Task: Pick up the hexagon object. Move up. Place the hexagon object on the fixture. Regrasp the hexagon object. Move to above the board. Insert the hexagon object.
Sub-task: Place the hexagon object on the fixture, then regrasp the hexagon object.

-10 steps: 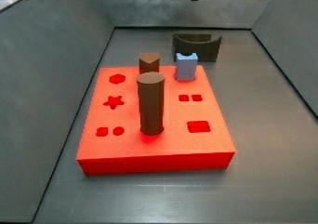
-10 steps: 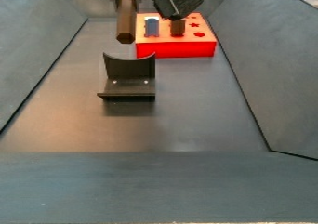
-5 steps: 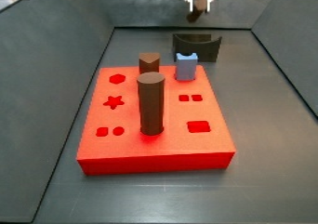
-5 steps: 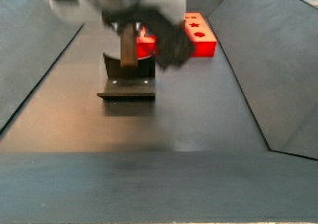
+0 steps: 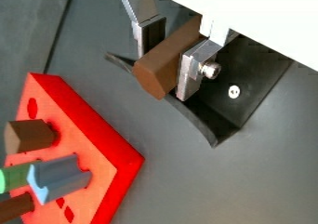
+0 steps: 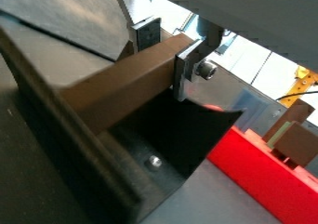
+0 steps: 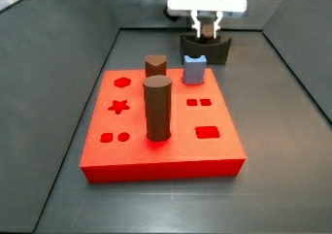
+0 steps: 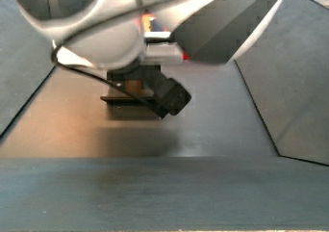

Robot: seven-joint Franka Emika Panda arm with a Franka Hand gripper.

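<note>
A: Brown, matte and flat-sided — that's the hexagon object (image 5: 159,65), pinched in the pincer (image 5: 168,51) between the 2 silver fingers (image 5: 196,68).

B: Where is it, exactly?

A: Low over the fixture (image 5: 243,98), the dark bracket at the far end of the floor beyond the red board (image 7: 162,121). In a wrist view the peg (image 6: 118,84) lies across the top of the fixture (image 6: 168,158); whether it rests in the notch yet, I cannot tell. In a side view the pincer (image 7: 204,26) stands right above the fixture (image 7: 208,51).

B: How will it handle?

A: My guess: rigid and light, likely wood or plastic, not fragile. The flat faces give the pads a sure seat, so it shouldn't roll in the grip. For the regrasp I'd take it near 1 end, on 2 opposite flats, leaving the other end free for the hole.

B: Any writing or labels?

A: None that can be read anywhere.
</note>
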